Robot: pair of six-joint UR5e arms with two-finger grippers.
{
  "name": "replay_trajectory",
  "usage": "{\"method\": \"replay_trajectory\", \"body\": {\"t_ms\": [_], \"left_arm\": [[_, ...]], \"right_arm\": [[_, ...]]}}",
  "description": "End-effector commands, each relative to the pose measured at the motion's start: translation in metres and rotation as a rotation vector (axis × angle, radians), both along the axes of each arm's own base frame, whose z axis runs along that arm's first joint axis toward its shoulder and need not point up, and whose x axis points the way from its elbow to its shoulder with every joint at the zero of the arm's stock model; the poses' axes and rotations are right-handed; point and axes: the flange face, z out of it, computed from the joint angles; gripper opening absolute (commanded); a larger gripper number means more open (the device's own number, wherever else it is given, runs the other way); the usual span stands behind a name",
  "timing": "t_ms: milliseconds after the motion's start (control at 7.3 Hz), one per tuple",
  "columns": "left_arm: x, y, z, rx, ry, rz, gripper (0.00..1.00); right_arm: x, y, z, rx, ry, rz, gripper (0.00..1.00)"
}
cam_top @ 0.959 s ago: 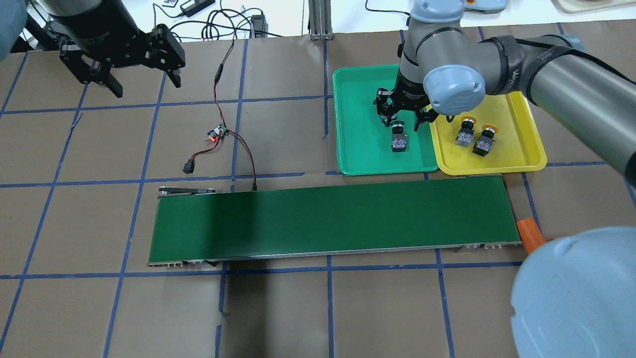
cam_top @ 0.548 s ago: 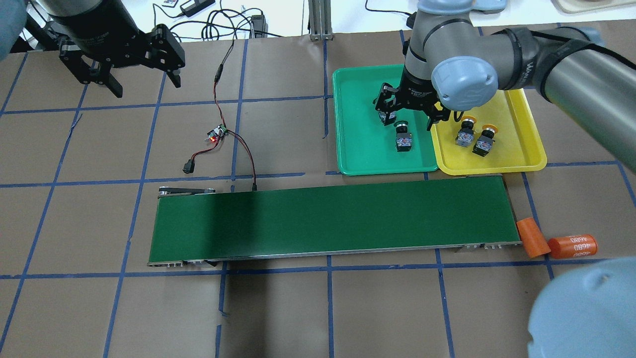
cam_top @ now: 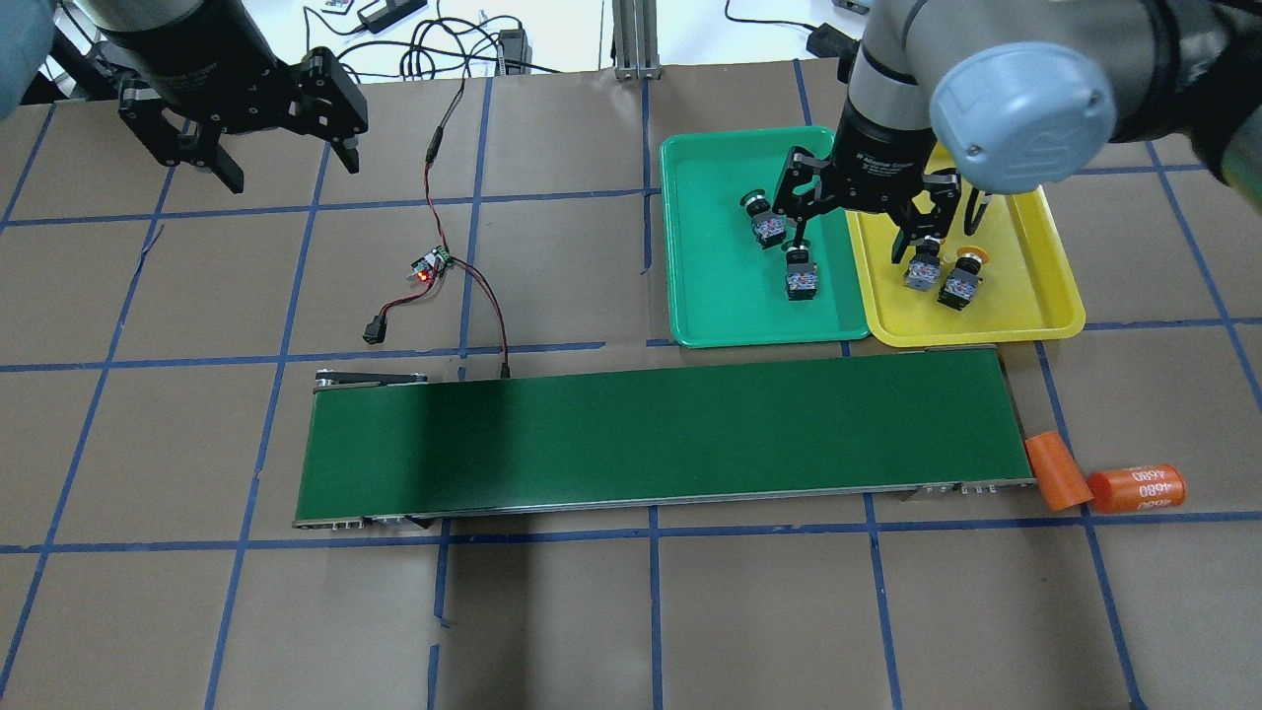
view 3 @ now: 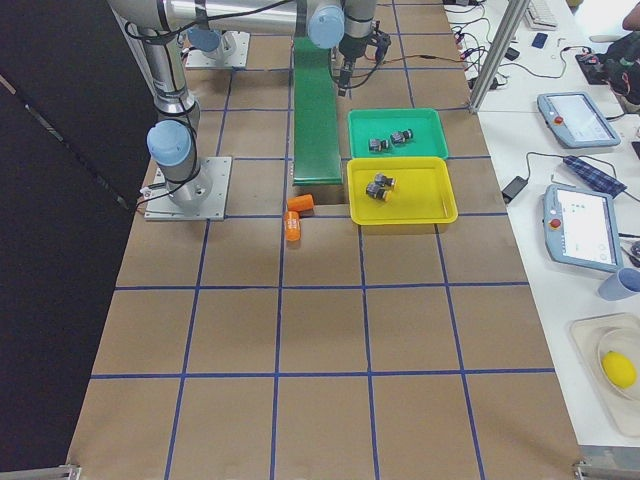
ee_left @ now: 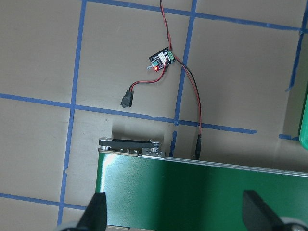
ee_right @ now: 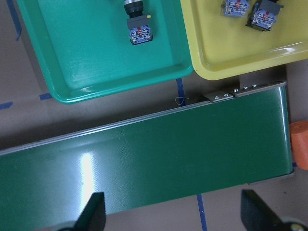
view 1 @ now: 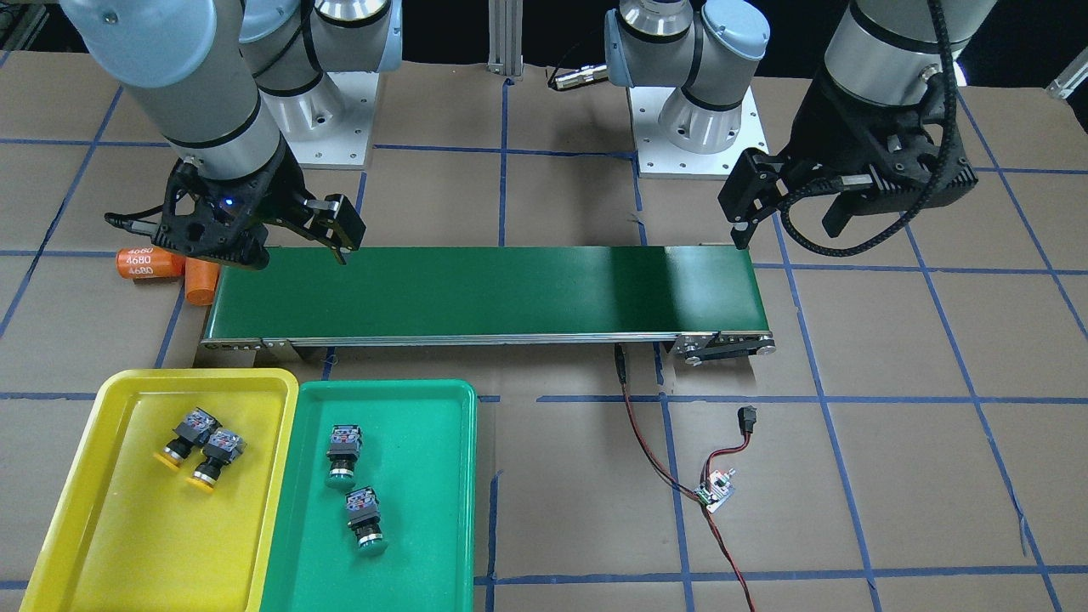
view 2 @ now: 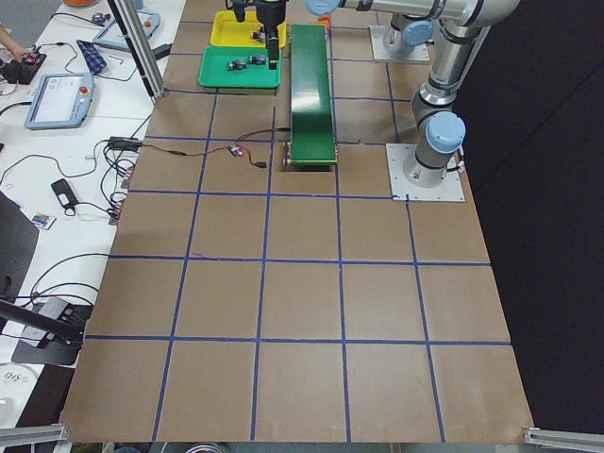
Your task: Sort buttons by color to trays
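Two green buttons (cam_top: 767, 223) (cam_top: 801, 277) lie on their sides in the green tray (cam_top: 690, 296). In the yellow tray (cam_top: 1055, 296) beside it, two yellow buttons (cam_top: 924, 269) (cam_top: 961, 283) lie close together. My right gripper (cam_top: 854, 229) hangs open and empty above the seam between the trays. In its wrist view the right gripper (ee_right: 174, 216) looks down on the conveyor belt with one green button (ee_right: 138, 30) at the top. My left gripper (cam_top: 286, 163) stands open and empty at the far left, away from the trays.
A long dark-green conveyor belt (cam_top: 651, 434) lies in front of the trays. Two orange cylinders (cam_top: 1051, 471) (cam_top: 1136, 488) lie at its right end. A small circuit board (cam_top: 432, 264) with red and black wires lies between the left arm and the belt.
My right gripper has lifted and swung right from over the green tray, opening wider. This uncovered the second green button. The left arm has not moved.
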Motion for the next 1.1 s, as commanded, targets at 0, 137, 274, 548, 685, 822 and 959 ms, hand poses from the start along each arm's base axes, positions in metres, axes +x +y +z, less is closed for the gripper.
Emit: {"method": "replay_trajectory", "body": {"t_ms": [0,137,274,548,685,822,959], "left_arm": [[0.0,0.0,0.0,0.0,0.0,0.0,1.0],[0.0,0.001,0.0,0.0,0.0,0.001,1.0],[0.0,-0.001,0.0,0.0,0.0,0.0,1.0],[0.0,-0.001,0.0,0.0,0.0,0.0,1.0],[0.0,0.0,0.001,-0.001,0.0,0.0,1.0],[0.0,-0.001,0.0,0.0,0.0,0.001,1.0],[0.0,-0.001,0.0,0.0,0.0,0.0,1.0]], "right_arm": [[-0.001,0.018,0.02,-0.005,-0.003,0.042,1.0],[0.0,0.022,0.028,-0.026,-0.011,0.04,1.0],[-0.001,0.023,0.028,-0.023,-0.001,0.032,1.0],[-0.013,0.02,0.028,-0.016,-0.006,0.042,1.0],[-0.023,0.018,0.026,-0.015,0.0,0.026,1.0],[-0.026,0.023,0.026,-0.015,0.004,0.013,1.0],[-0.025,0.033,0.027,-0.019,0.002,0.019,1.0]]}}
